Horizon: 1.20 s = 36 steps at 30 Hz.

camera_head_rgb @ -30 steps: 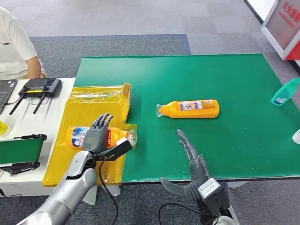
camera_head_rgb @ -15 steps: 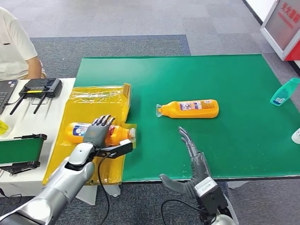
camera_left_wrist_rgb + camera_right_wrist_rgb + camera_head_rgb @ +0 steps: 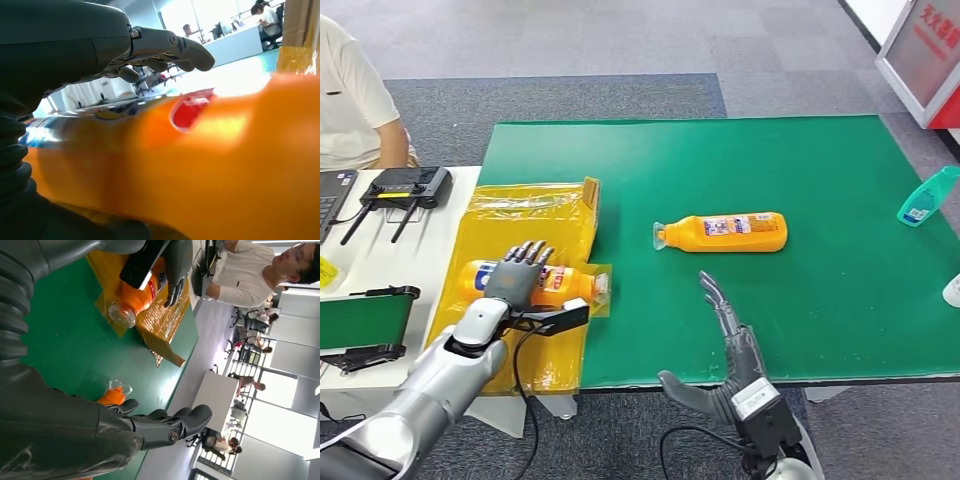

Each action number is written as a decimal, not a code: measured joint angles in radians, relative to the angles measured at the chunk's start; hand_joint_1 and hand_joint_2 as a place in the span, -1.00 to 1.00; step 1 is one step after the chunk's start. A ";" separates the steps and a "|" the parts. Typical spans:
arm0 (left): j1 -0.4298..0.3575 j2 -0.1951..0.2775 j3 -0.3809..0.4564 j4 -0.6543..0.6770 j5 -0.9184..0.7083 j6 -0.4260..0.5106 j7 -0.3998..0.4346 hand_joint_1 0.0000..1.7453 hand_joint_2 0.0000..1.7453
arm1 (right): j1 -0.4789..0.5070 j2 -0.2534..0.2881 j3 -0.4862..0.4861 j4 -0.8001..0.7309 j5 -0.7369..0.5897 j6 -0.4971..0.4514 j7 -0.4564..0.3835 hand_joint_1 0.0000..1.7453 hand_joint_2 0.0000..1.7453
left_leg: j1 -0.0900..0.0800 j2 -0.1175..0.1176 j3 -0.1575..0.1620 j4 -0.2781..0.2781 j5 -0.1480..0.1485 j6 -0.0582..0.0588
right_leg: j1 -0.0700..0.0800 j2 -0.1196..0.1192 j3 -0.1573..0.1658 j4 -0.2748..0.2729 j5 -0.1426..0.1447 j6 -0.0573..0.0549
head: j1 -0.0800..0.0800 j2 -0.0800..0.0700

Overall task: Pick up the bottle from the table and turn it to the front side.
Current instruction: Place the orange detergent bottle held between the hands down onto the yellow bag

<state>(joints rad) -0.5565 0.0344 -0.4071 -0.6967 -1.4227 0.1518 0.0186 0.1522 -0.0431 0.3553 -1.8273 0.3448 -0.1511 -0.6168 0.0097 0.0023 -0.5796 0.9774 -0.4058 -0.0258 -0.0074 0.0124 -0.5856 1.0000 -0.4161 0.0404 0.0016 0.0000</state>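
Head view: two orange plastic bottles lie flat. One (image 3: pixel 546 285) rests on crinkled yellow plastic packaging (image 3: pixel 524 215) under the left hand (image 3: pixel 515 279), fingers draped over it. The other (image 3: pixel 724 232) lies on the green mat (image 3: pixel 788 160), beyond the right hand (image 3: pixel 731 345), spread, holding nothing.

Left wrist view: fingers (image 3: pixel 166 47) arch above the smooth orange body (image 3: pixel 211 165), grip unclear.

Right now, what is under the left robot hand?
An orange bottle lies on its side on the yellow plastic bag, under the left robot hand. The hand covers the middle of its label; whether the fingers grip it cannot be seen.
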 joint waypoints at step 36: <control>0.513 0.187 -0.128 -0.964 0.539 0.008 -0.345 -1.00 1.00 | 0.085 0.000 0.004 -0.002 0.041 -0.106 0.001 -1.00 1.00 | 0.000 0.001 -0.008 0.000 -0.003 0.002 | -0.001 0.000 -0.008 0.000 -0.004 0.002 | 0.000 0.000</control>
<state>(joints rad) -0.0435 0.2213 -0.5347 -1.6605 -0.8838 0.1595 -0.3266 0.2369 -0.0431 0.3595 -1.8292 0.3855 -0.2572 -0.6155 0.0094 0.0028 -0.5877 0.9775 -0.4092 -0.0239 -0.0081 0.0123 -0.5935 0.9997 -0.4199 0.0422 0.0018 0.0000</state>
